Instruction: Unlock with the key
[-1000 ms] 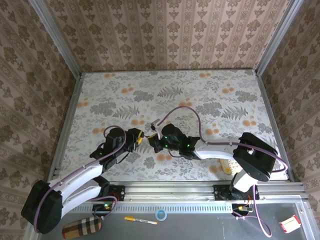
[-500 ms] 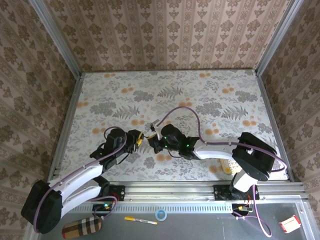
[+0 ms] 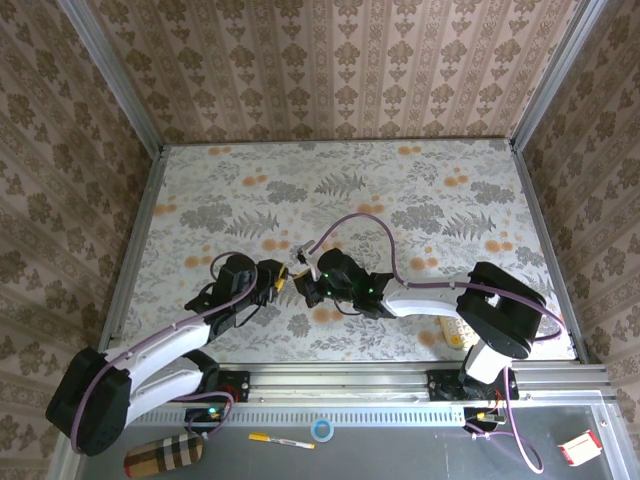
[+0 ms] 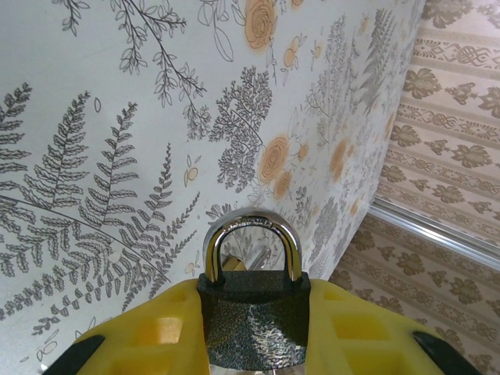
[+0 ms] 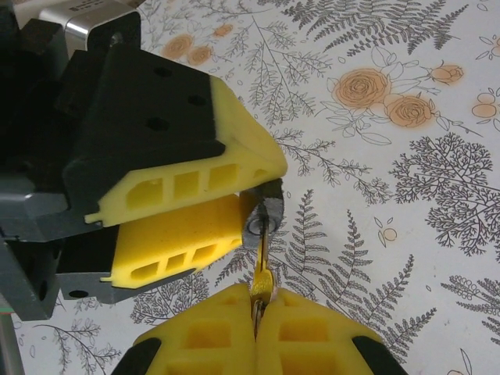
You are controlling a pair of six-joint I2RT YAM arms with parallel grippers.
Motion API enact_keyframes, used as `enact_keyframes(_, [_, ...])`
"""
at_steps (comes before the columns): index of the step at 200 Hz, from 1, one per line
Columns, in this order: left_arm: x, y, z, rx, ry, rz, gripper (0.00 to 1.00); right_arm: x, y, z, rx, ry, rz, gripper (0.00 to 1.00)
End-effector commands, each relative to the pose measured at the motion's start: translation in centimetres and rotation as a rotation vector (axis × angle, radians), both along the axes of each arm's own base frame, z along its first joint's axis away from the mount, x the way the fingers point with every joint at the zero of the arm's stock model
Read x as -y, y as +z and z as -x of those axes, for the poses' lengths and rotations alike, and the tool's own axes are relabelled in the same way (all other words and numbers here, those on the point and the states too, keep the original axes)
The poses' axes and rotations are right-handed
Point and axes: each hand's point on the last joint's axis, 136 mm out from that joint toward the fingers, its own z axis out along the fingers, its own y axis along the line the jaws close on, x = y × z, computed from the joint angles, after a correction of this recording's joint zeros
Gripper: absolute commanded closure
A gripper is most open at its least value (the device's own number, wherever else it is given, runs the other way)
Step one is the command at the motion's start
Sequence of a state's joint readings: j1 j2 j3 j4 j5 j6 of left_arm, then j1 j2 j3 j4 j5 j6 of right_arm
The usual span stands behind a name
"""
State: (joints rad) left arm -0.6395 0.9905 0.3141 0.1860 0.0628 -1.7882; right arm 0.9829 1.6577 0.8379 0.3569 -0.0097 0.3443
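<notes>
The right gripper (image 5: 256, 311) was pressed together on the key (image 5: 262, 272). The key's head was buried between the yellow pads, and its thin blade stuck out to meet the keyway in the bottom of the padlock (image 5: 267, 205). How deep it sat could not be told. The left gripper (image 4: 254, 316) was clamped across the padlock's dark body over the table (image 4: 117, 94), with the shackle (image 4: 251, 238) free and closed. The key looked tiny, light and stiff, yet thin enough to bend or twist out of soft pads if forced. It was best held by the flat head, blade in line with the keyway. The padlock looked heavy, hard and rough-faced. A grip across its body, clear of shackle and keyway, suited it, and that grip would have to resist the turn.
</notes>
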Motion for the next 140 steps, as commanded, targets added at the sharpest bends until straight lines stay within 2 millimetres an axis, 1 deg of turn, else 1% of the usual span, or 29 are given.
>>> enact_keyframes(1, [3.4,4.4,-0.2,0.085,-0.105,0.128,0.94,-2.2,2.2,0.3,0.077,0.069,-0.028,1.00])
enact_keyframes(37, [3.8,5.0,-0.4,0.099,-0.114,0.145,0.95,-2.1,2.0,0.5,0.092,0.086,0.000,1.00])
enact_keyframes(58, [4.1,5.3,-0.5,0.103,-0.114,0.163,0.95,-2.1,1.8,0.4,0.084,0.072,-0.010,1.00])
enact_keyframes(73, [4.4,5.9,-0.6,0.121,-0.115,0.185,0.96,-1.8,1.5,0.1,0.078,0.038,-0.027,1.00])
enact_keyframes(99, [4.5,6.7,-0.6,0.143,-0.124,0.190,0.96,-1.2,2.2,-0.8,0.031,-0.008,-0.133,1.00])
enact_keyframes(115, [4.5,6.8,-0.7,0.156,-0.122,0.204,0.97,-0.5,2.5,-1.6,0.002,-0.032,-0.195,1.00])
enact_keyframes(140, [4.7,6.9,-0.5,0.160,-0.128,0.224,0.97,0.5,3.0,-2.2,-0.017,-0.039,-0.271,1.00])
